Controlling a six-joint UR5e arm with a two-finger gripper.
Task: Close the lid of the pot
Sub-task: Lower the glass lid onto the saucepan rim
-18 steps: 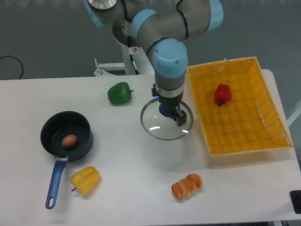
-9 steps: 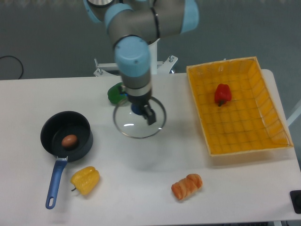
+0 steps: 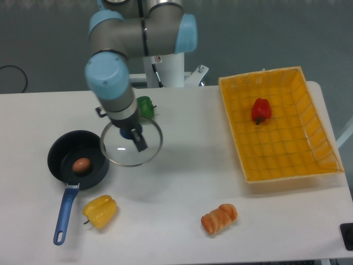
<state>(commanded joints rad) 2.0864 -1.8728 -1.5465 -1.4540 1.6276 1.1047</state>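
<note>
The pot [image 3: 77,158] sits at the left of the table, dark and round, with a brown egg [image 3: 81,165] inside and a long blue handle [image 3: 65,213] pointing toward the front. The pot lid [image 3: 131,142], a clear glass disc with a metal rim, hangs in the air just right of the pot, its left edge over the pot's right rim. My gripper [image 3: 131,134] is shut on the lid's blue knob at the centre, which the fingers mostly hide.
A green pepper [image 3: 145,106] lies behind the lid, partly covered by the arm. A yellow pepper [image 3: 100,211] sits by the pot handle. A croissant [image 3: 219,217] lies at the front middle. An orange basket [image 3: 276,124] at the right holds a red pepper [image 3: 261,110].
The arm has carried the lid leftward from beside the basket, past the green pepper, to the pot's right edge. Nothing else has moved.
</note>
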